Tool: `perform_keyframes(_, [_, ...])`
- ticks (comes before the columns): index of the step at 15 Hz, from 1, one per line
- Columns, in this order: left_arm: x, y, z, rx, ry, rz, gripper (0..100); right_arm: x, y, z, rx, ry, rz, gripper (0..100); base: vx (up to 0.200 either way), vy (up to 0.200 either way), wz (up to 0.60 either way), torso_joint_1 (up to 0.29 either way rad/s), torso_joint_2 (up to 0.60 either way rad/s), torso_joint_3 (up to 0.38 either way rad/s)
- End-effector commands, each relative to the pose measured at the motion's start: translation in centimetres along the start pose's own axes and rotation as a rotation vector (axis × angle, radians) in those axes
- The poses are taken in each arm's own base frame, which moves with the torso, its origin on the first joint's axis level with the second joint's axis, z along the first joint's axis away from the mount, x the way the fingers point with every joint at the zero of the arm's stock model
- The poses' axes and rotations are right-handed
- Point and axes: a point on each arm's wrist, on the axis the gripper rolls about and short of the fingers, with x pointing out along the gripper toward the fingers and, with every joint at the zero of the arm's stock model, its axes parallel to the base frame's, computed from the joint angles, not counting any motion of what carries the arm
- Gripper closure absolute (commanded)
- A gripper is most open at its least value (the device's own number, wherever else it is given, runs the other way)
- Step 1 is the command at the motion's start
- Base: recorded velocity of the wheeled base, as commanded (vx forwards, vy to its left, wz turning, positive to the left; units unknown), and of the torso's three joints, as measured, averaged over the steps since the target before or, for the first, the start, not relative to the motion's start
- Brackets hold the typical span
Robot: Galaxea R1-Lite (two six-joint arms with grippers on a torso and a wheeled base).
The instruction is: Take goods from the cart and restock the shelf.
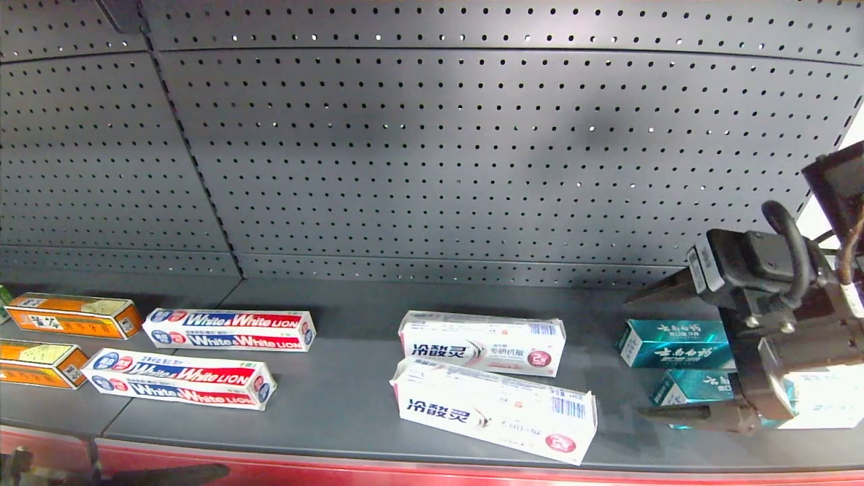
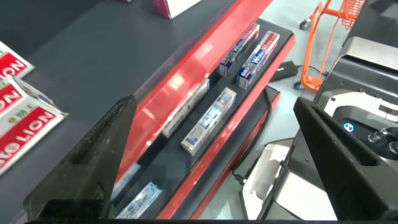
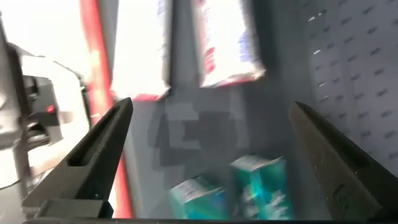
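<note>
Shelf [image 1: 351, 378]: grey deck with a pegboard back, carrying toothpaste boxes laid flat, printed face up, long side to the aisle, presumably to be read from the front.
Grouping: sorted by kind in pairs, one box behind the other, probably to keep each line together.
Orange boxes [image 1: 74, 315]: far left pair, parallel.
Red-and-white boxes [image 1: 229, 329]: next pair, just beside the orange ones, set slightly aslant.
White boxes [image 1: 482, 342]: middle pair, touching; front one skewed against the rear one, so worth straightening.
Teal boxes [image 1: 675, 344]: right end of the shelf, front one partly hidden behind the arm.
Right pincer [image 1: 634, 356]: spread wide, clamping nothing; hangs over the teal boxes, one finger toward the pegboard and one toward the front edge, a straddle suited to setting down or squaring up that pair.
Left pincer [image 2: 214, 102]: also spread and empty, low in front of the shelf's red edge, above a lower shelf [image 2: 249, 118] stocked with more boxes; free for the next fetch.
Orange wheeled frame [image 2: 329, 37]: on the floor well apart, possibly the cart; load not visible.
Stage: judging by the filled pairs, restocking well along.
</note>
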Motion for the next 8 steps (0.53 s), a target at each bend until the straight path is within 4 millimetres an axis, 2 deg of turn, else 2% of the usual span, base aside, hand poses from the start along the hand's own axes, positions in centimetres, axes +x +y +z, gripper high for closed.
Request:
perform_keyframes(1, [0.1,0.1,0.0,-0.003,0.003,0.000,0,-0.7,1.9,-0.7,0.000,-0.022,-0.001,0,0.000,0.000,0.00,0.000,0.00,0.000])
perform_keyframes(4, [0.1,0.0,-0.1,-0.004,0.005,-0.002,0,0.7,4.2,-1.6,0.035,-0.038,-0.007,0,0.000,0.000,0.00,0.000,0.00,0.000])
perform_keyframes(8, [0.1,0.1,-0.1,-0.005,0.007,-0.003,0,1.8,6.2,-2.7,0.067,-0.034,0.008,0,0.000,0.000,0.00,0.000,0.00,0.000])
